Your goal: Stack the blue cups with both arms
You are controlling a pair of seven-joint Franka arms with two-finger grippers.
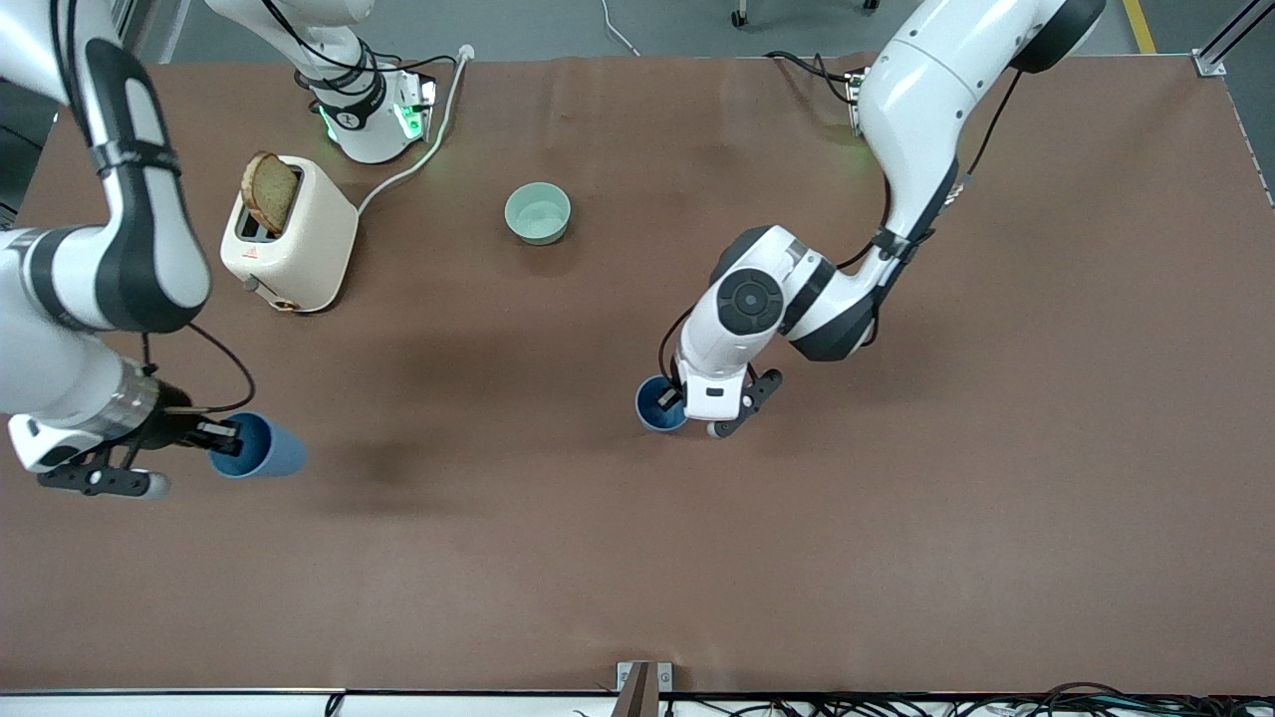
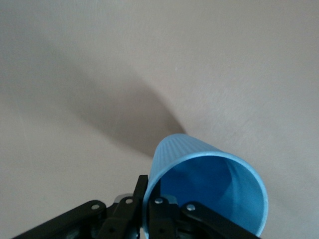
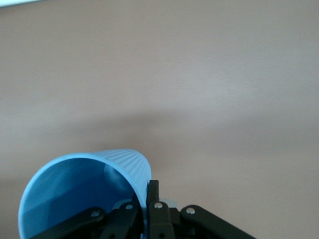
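Fingers of both grippers pinch blue cup rims, right gripper (image 1: 204,436) on its lifted cup (image 1: 261,447), left gripper (image 1: 675,398) on the mid-table cup (image 1: 659,404); next: align and nest.

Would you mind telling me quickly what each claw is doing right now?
Left claw: closed on the rim of a blue cup.
Right claw: closed on the rim of the other blue cup, held tilted over the table.

tabletop (image 1: 896,558): brown, matte
toaster (image 1: 289,239): cream, slice of brown bread (image 1: 271,191) in slot, near the right arm's base corner
bowl (image 1: 538,213): mint-green, round, toward the bases' edge, mid-length
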